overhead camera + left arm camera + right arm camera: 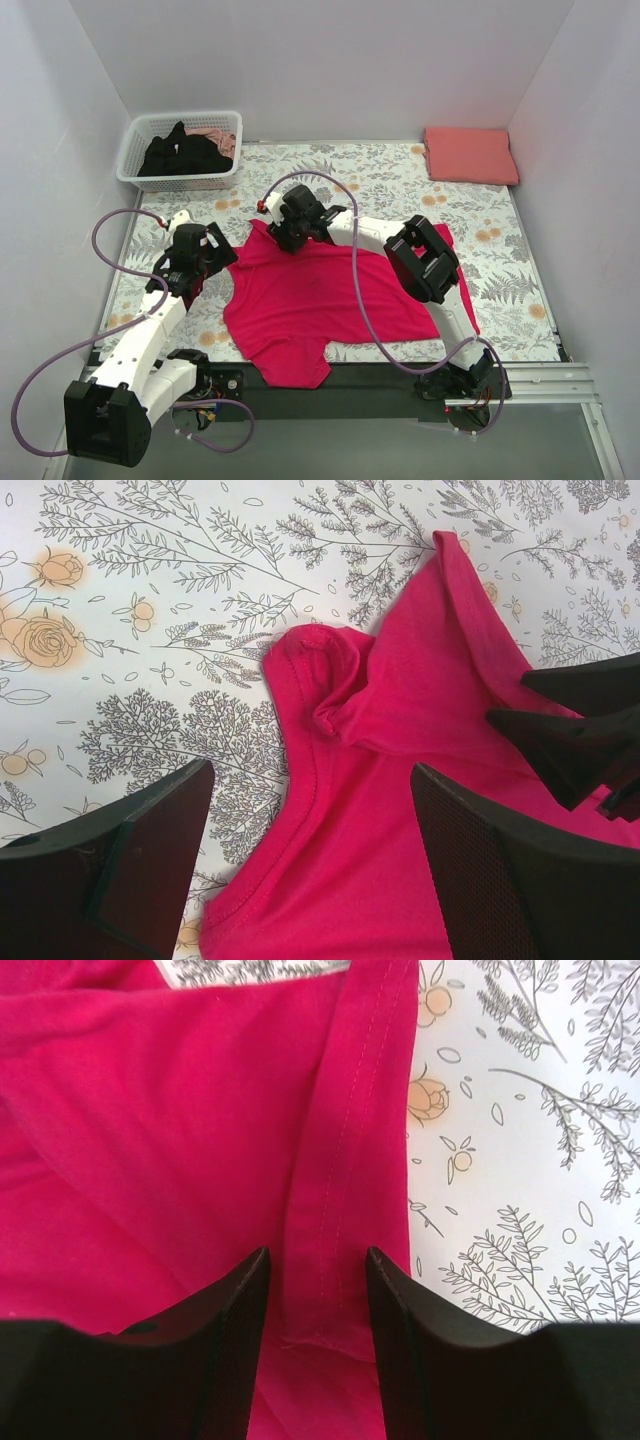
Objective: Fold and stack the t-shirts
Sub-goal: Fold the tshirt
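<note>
A crimson-magenta t-shirt (310,300) lies spread and rumpled on the floral cloth in the middle. My left gripper (222,268) hovers at its left edge, open wide, and the left wrist view shows the stitched hem (300,810) between the fingers (500,870). My right gripper (278,238) is at the shirt's far left corner. It is open, its jaws astride a hemmed edge (345,1160) that lies flat below them. A salmon-pink t-shirt (470,155) sits folded at the back right. A black t-shirt (185,155) is heaped in the basket.
The white lattice basket (135,150) stands at the back left, with a bit of pink fabric (215,135) behind the black heap. The floral cloth (380,185) covers the table. Grey walls close in the left, back and right sides. The right gripper's black fingers (580,730) show in the left wrist view.
</note>
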Robot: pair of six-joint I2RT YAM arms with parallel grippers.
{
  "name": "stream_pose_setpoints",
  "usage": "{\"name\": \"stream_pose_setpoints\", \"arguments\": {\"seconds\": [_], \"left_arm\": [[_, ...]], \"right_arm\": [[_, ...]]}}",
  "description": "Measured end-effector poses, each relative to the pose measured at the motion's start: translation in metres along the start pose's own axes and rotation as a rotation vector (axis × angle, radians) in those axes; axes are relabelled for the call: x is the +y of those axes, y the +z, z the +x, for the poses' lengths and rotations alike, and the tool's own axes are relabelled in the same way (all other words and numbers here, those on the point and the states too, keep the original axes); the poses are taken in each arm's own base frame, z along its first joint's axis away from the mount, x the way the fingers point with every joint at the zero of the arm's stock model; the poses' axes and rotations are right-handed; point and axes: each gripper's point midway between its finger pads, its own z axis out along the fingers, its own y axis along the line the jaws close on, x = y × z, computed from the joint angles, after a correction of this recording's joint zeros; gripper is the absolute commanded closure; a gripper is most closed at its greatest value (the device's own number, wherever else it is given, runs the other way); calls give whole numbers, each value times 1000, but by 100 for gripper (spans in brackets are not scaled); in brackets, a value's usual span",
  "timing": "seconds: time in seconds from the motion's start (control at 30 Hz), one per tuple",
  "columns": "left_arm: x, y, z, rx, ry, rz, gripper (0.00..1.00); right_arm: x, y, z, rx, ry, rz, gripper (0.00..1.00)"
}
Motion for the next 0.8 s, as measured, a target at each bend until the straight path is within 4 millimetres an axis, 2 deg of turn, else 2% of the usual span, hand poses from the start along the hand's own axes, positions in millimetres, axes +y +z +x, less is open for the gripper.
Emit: {"name": "stream_pose_setpoints", "arguments": {"seconds": [0.13,0.23,0.57,0.7,0.8], "left_arm": [[-1,0,1,3,1,3,21],[-1,0,1,4,1,6,21],[-4,1,0,3,2,18,21],[-4,1,1,7,3,21,21],[-5,2,2,12,3,22,21]], "right_arm": [[-4,5,9,23,-3,18,57],[-4,5,9,23,-7,20,62],[-5,5,9,23,-19,20,66],[-5,5,9,23,-23,20,71],[-5,4,7,20,-27,20,78]]}}
